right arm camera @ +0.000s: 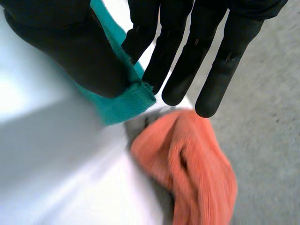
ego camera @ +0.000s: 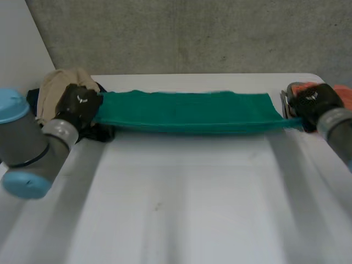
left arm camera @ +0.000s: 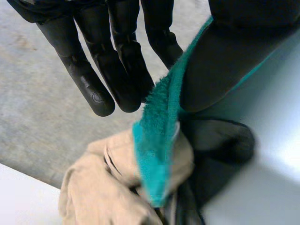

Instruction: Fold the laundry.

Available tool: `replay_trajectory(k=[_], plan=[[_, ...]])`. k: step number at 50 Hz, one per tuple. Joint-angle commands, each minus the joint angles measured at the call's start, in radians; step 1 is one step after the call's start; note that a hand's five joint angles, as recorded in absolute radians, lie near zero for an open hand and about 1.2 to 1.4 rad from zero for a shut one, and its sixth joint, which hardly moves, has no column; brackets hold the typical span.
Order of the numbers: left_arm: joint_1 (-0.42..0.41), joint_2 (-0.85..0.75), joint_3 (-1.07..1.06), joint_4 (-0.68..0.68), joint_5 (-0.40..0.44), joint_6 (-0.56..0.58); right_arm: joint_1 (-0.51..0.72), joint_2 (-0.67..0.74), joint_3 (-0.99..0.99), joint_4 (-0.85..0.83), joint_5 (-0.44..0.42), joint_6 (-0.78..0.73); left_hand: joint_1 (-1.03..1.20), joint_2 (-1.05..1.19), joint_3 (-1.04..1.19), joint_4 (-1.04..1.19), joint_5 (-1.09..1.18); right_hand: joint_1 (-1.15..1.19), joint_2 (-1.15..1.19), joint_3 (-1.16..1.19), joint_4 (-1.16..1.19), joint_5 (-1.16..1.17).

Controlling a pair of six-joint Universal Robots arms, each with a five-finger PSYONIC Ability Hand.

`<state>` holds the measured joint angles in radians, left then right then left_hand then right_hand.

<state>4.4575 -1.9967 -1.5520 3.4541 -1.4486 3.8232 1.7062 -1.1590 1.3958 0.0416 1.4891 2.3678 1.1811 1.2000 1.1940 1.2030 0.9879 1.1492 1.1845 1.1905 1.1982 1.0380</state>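
A green towel (ego camera: 187,111) hangs stretched between my two hands above the far part of the white table (ego camera: 181,203). My left hand (ego camera: 78,104) pinches the towel's left end; in the left wrist view the thumb (left arm camera: 225,61) presses the green edge (left arm camera: 157,140) against the fingers (left arm camera: 117,61). My right hand (ego camera: 311,103) pinches the towel's right end; in the right wrist view the thumb (right arm camera: 70,51) clamps the green corner (right arm camera: 129,101) against the fingers (right arm camera: 187,51).
A beige cloth (ego camera: 55,88) over a dark garment (left arm camera: 220,150) lies piled at the table's far left, under my left hand. An orange cloth (right arm camera: 192,164) lies at the far right, below my right hand. A grey wall (ego camera: 192,33) stands behind the table.
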Motion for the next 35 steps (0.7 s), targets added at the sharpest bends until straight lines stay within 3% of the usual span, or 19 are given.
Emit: replay_trajectory(k=[1, 6, 9, 14, 26, 35], plan=[[0.003, 0.310, -0.187, -0.371, 0.004, 0.140, -0.095, -0.273, 0.234, 0.186, -0.064, -0.261, 0.215, 0.196, 0.202, 0.193, 0.234, 0.247, 0.212, 0.206, 0.198, 0.184], [-0.001, 0.415, -0.201, -0.640, 0.016, 0.174, -0.175, -0.386, 0.311, 0.340, -0.131, -0.459, 0.215, 0.196, 0.202, 0.193, 0.234, 0.247, 0.212, 0.206, 0.198, 0.184], [-0.010, 0.427, -0.183, -0.746, 0.040, 0.185, -0.191, -0.389, 0.310, 0.350, -0.176, -0.453, 0.215, 0.196, 0.202, 0.193, 0.234, 0.247, 0.212, 0.206, 0.198, 0.184], [-0.035, 0.356, -0.114, -0.721, 0.059, 0.187, -0.174, -0.303, 0.263, 0.311, -0.196, -0.363, 0.215, 0.196, 0.202, 0.193, 0.234, 0.247, 0.212, 0.206, 0.198, 0.184], [-0.084, -0.038, 0.290, -0.521, -0.101, 0.202, -0.054, 0.031, -0.013, 0.141, -0.086, -0.162, 0.215, 0.196, 0.202, 0.193, 0.234, 0.247, 0.212, 0.206, 0.198, 0.184], [-0.115, -0.327, 0.639, -0.495, -0.069, 0.188, 0.013, 0.255, -0.242, -0.034, 0.010, -0.062, 0.215, 0.196, 0.202, 0.193, 0.234, 0.247, 0.212, 0.206, 0.198, 0.184]])
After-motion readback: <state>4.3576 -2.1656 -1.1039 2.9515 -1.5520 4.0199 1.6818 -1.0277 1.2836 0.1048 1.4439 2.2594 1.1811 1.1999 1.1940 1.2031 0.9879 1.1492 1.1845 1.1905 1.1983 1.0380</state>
